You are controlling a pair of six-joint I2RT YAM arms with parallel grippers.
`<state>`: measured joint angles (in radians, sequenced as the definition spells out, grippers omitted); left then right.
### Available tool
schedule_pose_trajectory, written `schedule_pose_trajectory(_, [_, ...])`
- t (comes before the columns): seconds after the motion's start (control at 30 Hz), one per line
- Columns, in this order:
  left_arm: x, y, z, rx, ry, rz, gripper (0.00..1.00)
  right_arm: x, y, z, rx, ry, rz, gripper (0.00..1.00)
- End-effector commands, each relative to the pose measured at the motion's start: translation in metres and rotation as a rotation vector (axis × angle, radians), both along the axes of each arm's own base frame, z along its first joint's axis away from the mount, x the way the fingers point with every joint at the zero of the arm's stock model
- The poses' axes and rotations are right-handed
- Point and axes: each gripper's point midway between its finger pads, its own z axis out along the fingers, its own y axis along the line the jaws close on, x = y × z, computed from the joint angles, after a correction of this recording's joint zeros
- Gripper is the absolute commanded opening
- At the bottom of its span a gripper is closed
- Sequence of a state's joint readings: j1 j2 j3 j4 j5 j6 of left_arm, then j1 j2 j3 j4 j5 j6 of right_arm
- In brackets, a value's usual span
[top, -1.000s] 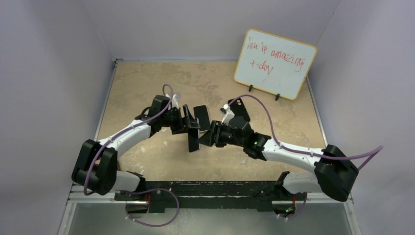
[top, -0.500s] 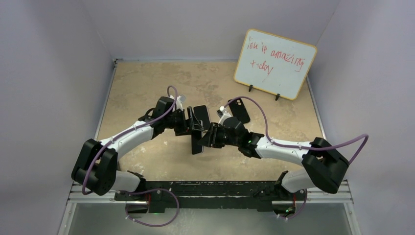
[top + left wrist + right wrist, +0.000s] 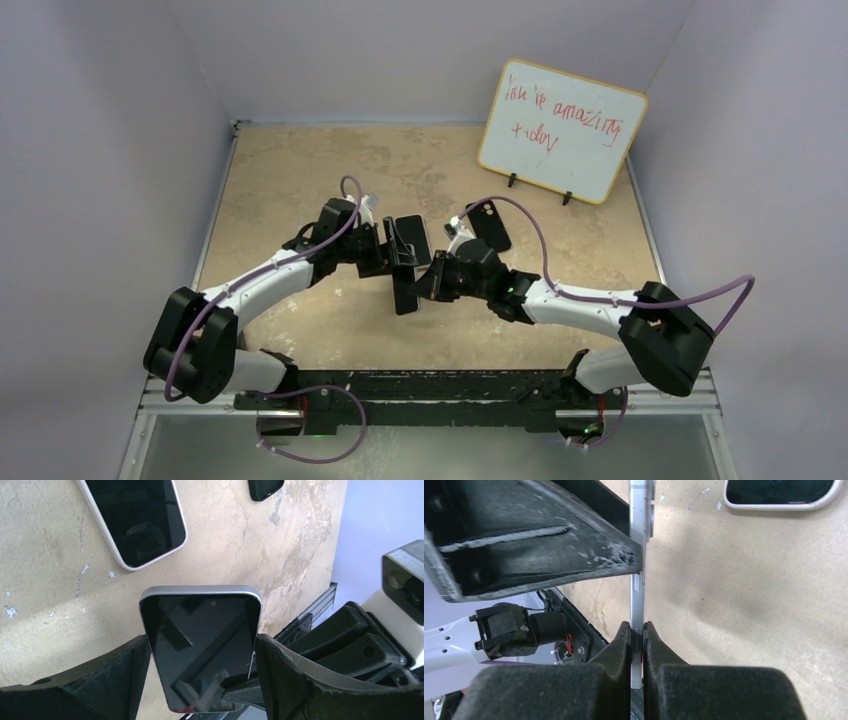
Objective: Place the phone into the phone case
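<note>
The phone (image 3: pixel 405 290), silver-edged with a dark screen, is held on edge above the table between both arms. My right gripper (image 3: pixel 638 630) is shut on its two flat faces near a side button, seen edge-on. My left gripper (image 3: pixel 202 645) straddles the phone (image 3: pixel 200 650) across its width. Its fingers (image 3: pixel 300 680) lie right beside the long edges, and I cannot tell whether they still press. A black slab with a camera opening (image 3: pixel 490 225), apparently the phone case, lies flat behind the right wrist.
A dark, white-rimmed slab (image 3: pixel 135 520) lies flat on the tan table (image 3: pixel 300 180), just behind the held phone. A whiteboard (image 3: pixel 560 130) with red writing stands at the back right. Grey walls close in the table on both sides.
My right arm has reached in towards the left one and its jaws have closed onto the phone. The phone has shifted slightly right and lower.
</note>
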<state>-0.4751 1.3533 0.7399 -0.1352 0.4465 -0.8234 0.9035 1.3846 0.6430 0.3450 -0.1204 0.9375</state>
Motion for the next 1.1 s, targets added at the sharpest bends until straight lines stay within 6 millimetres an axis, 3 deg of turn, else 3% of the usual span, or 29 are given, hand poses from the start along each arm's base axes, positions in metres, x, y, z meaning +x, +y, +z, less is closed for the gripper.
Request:
schedule_pose_trajectory(0.0, [0.007, -0.017, 0.051, -0.136, -0.118, -0.03, 0.79, 0.0, -0.013, 0.001, -0.044, -0.018, -0.042, 0.0])
schedule_pose_trajectory(0.3, [0.007, -0.034, 0.079, -0.216, -0.188, -0.112, 0.91, 0.015, -0.066, 0.011, -0.161, -0.119, -0.233, 0.0])
schedule_pose_trajectory(0.5, [0.018, -0.027, 0.066, -0.121, -0.193, -0.076, 0.89, 0.023, -0.114, 0.031, -0.262, -0.193, -0.39, 0.0])
schedule_pose_trajectory(0.63, [0.038, -0.03, 0.062, -0.072, -0.205, -0.01, 0.81, 0.022, -0.146, 0.053, -0.296, -0.235, -0.479, 0.0])
schedule_pose_trajectory(0.77, [0.065, -0.05, 0.067, 0.001, -0.261, 0.018, 0.75, 0.017, -0.174, 0.075, -0.288, -0.282, -0.556, 0.0])
schedule_pose_trajectory(0.93, [0.1, -0.084, 0.05, 0.104, -0.283, 0.049, 0.66, 0.008, -0.208, 0.1, -0.235, -0.329, -0.656, 0.0])
schedule_pose_trajectory(1.07, [0.125, -0.117, 0.04, 0.14, -0.31, 0.063, 0.63, 0.002, -0.222, 0.12, -0.153, -0.359, -0.704, 0.0])
